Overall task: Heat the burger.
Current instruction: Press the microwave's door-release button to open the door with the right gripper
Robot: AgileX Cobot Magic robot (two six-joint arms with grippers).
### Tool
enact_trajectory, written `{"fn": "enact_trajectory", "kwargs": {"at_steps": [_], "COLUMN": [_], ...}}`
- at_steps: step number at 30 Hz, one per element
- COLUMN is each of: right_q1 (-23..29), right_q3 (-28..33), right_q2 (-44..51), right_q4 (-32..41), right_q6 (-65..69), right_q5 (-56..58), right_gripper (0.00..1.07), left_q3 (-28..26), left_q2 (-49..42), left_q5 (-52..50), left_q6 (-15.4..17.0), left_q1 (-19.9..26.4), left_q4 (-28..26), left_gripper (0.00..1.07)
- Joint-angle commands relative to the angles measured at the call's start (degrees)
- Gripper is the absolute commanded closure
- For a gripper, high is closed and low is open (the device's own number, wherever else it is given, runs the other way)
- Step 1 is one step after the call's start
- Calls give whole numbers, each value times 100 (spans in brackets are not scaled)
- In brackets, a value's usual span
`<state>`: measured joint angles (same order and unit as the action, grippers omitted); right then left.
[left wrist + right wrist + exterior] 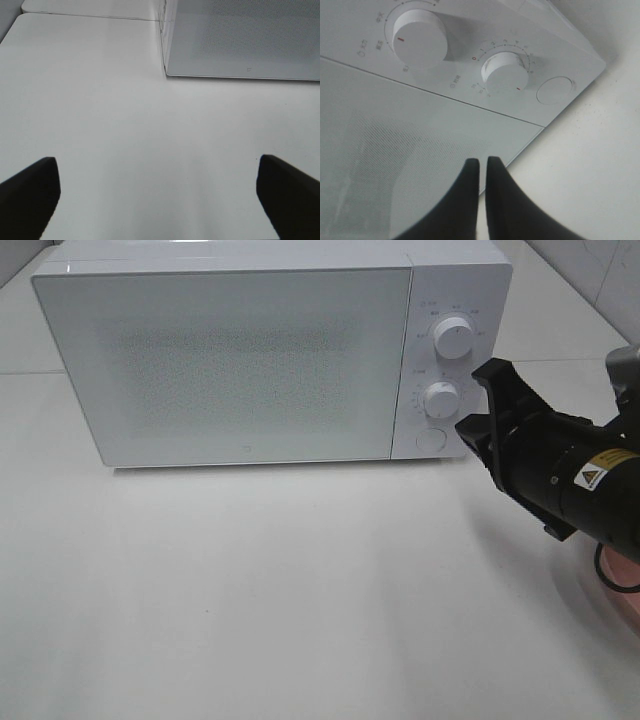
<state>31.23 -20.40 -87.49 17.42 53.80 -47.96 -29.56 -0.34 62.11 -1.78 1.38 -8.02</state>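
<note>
Black right claw (482, 161) is pinched pretty much shut with nothing between the fingers. Its tips sit by the bottom corner of the control panel on the white microwave (240, 350), which is closed, not far from the round button (555, 90). Can't tell if it's touching. Meanwhile the left claw (156, 161) is spread wide over the white table (125, 125), holding nothing. As for the burger, no view shows it, so I can't say where it is or how it looks.

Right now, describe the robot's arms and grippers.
The right arm is black and cylindrical, with a yellow-and-white warning label bearing a triangle, and a thin black cable. The right gripper has black tapered fingers; the left gripper is black too.
</note>
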Motion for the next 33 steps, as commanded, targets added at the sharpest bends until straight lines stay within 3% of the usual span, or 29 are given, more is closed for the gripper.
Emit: {"fn": "enact_trajectory", "kwargs": {"at_steps": [1, 14, 20, 24, 33], "right_q1": [11, -40, -149, -407, -848], "right_q3": [0, -6, -17, -298, -808], "right_q2": [6, -281, -785, -1186, -1736], "right_q4": [109, 877, 544, -57, -458], "right_q6": [871, 1564, 2091, 2361, 2613], "right_q5": [-29, 384, 74, 92, 86], "right_gripper": [107, 107, 107, 107, 107], "left_q3": [6, 6, 6, 6, 6], "left_q2": [-80, -80, -80, -80, -80], "left_q5": [-97, -97, -97, -97, -97], "left_q6": [34, 34, 34, 34, 34], "left_q1": [-29, -29, -29, -29, -29], "left_q4": [-17, -17, -17, -17, -17], "left_gripper": [6, 6, 6, 6, 6]}}
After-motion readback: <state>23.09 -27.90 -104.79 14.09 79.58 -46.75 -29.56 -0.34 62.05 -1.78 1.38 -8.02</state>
